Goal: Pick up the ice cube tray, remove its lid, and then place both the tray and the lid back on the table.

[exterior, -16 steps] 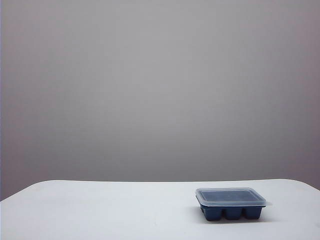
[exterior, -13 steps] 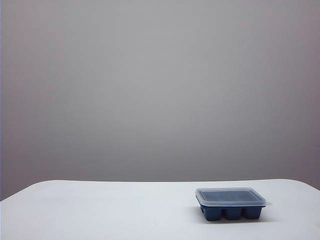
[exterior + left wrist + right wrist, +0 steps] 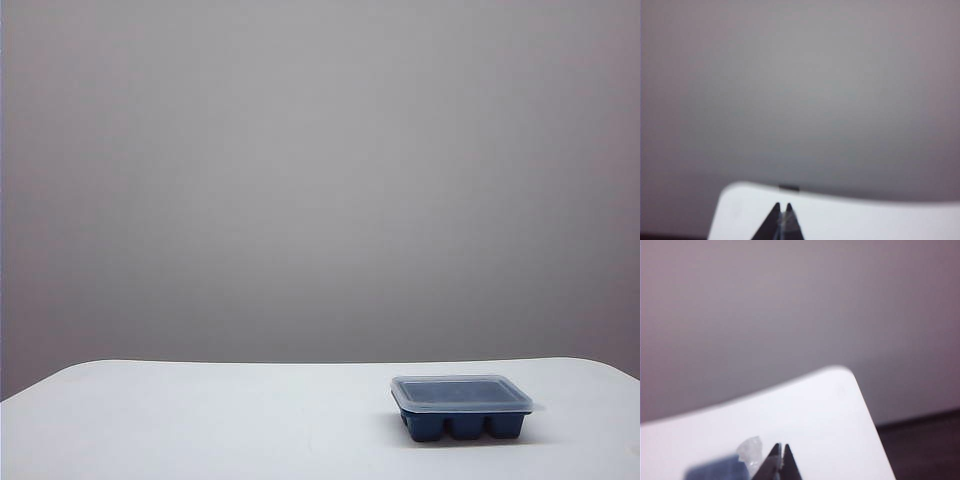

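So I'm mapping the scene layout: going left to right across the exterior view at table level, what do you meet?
Bare white table → the ice cube tray with the lid on it → a short strip of bare table at the right edge. Neither end effector shows in this view.

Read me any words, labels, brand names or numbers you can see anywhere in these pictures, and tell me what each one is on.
None: no text can be read in any view.
The lid, ice cube tray and table are plain in the exterior view.
The shut left gripper and shut right gripper, each over the table's edge, carry no marking.
A small dark patch at the table's far edge is too blurred to tell.
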Controlling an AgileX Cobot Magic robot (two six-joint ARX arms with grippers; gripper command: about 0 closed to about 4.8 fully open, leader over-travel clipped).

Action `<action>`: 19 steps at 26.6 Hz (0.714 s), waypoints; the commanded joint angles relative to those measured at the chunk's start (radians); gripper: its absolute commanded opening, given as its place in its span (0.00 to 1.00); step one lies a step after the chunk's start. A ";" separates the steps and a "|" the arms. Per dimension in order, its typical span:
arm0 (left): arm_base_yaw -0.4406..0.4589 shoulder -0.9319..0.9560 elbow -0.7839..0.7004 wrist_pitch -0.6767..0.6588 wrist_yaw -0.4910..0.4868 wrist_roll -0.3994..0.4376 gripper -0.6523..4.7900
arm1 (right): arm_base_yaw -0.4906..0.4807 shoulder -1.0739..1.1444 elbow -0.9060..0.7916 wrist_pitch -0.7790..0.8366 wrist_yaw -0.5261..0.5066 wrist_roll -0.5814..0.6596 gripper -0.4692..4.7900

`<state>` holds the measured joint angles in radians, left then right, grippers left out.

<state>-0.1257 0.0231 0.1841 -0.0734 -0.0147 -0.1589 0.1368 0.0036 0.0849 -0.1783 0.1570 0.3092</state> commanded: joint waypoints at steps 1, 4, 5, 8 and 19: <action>0.002 0.066 0.078 0.015 -0.012 0.015 0.11 | 0.001 0.036 0.071 0.019 0.011 0.035 0.07; 0.002 0.148 0.154 0.024 -0.011 0.105 0.11 | 0.000 0.101 0.134 0.021 0.026 0.040 0.07; 0.002 0.172 0.178 0.023 -0.011 0.131 0.11 | 0.000 0.131 0.159 0.021 0.025 0.040 0.07; 0.002 0.251 0.253 0.024 -0.011 0.188 0.11 | 0.000 0.221 0.229 0.021 0.018 0.039 0.07; 0.002 0.560 0.501 0.022 0.243 0.317 0.11 | -0.074 0.688 0.542 0.015 -0.327 -0.026 0.07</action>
<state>-0.1257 0.5545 0.6689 -0.0586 0.1768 0.1474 0.0879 0.6430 0.6018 -0.1696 -0.0799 0.2909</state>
